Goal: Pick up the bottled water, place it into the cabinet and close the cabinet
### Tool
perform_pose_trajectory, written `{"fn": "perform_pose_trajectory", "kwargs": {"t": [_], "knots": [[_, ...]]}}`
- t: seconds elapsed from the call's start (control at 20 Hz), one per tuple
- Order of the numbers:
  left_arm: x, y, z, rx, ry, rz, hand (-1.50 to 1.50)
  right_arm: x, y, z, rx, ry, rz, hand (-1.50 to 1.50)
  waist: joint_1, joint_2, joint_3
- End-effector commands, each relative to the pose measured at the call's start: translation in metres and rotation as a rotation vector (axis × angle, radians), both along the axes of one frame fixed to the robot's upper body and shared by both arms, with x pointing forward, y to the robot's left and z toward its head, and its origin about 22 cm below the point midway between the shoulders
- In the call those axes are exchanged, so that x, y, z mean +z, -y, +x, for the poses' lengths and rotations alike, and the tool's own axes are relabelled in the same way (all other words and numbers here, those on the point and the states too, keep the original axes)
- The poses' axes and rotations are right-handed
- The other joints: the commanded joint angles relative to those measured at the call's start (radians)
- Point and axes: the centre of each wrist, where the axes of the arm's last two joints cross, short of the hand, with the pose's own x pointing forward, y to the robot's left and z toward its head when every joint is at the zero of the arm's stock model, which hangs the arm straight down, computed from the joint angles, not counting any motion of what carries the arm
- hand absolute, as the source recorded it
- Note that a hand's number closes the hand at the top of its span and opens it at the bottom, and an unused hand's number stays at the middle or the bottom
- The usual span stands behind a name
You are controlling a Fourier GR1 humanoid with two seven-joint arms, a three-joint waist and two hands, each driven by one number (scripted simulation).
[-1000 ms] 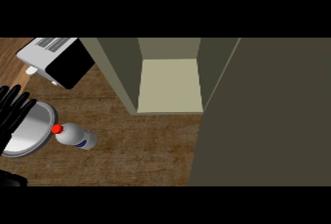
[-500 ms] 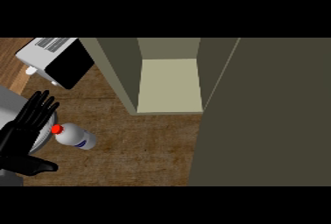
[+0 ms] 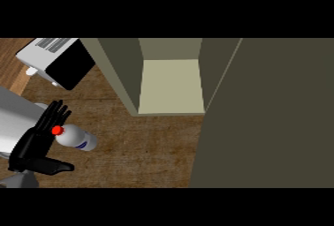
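Since 1 second ago the left hand (image 3: 39,140) has come in from the counter's edge and now stands spread open, thumb out, just beside the upright bottled water (image 3: 77,137), so grasping it for the open cabinet (image 3: 171,86) seems next.

One black hand (image 3: 38,141) is seen at the lower left. Its fingers (image 3: 55,113) are held straight, the thumb spread sideways.

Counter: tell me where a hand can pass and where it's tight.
Bare counter lies between the bottled water and the cabinet, whose open shelf is free. The left edge is crowded: left hand, grey plate, toaster.
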Motion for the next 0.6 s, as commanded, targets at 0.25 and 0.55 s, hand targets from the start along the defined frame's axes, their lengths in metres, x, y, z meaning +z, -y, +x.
{"fn": "perform_pose_trajectory", "kwargs": {"t": [0.25, 0.55], "knots": [[-0.051, -0.005, -0.003, 0.029, -0.029, -0.008, -1.50, 0.023, 0.012, -0.027, -0.031, 0.072, 0.004, -1.50, -0.001, 0.003, -0.001], [-0.057, -0.008, 0.007, -0.006, -0.024, -0.003, -1.50, 0.018, 0.007, -0.031, -0.019, 0.068, -0.001, -1.50, 0.002, 0.001, 0.000]]}}
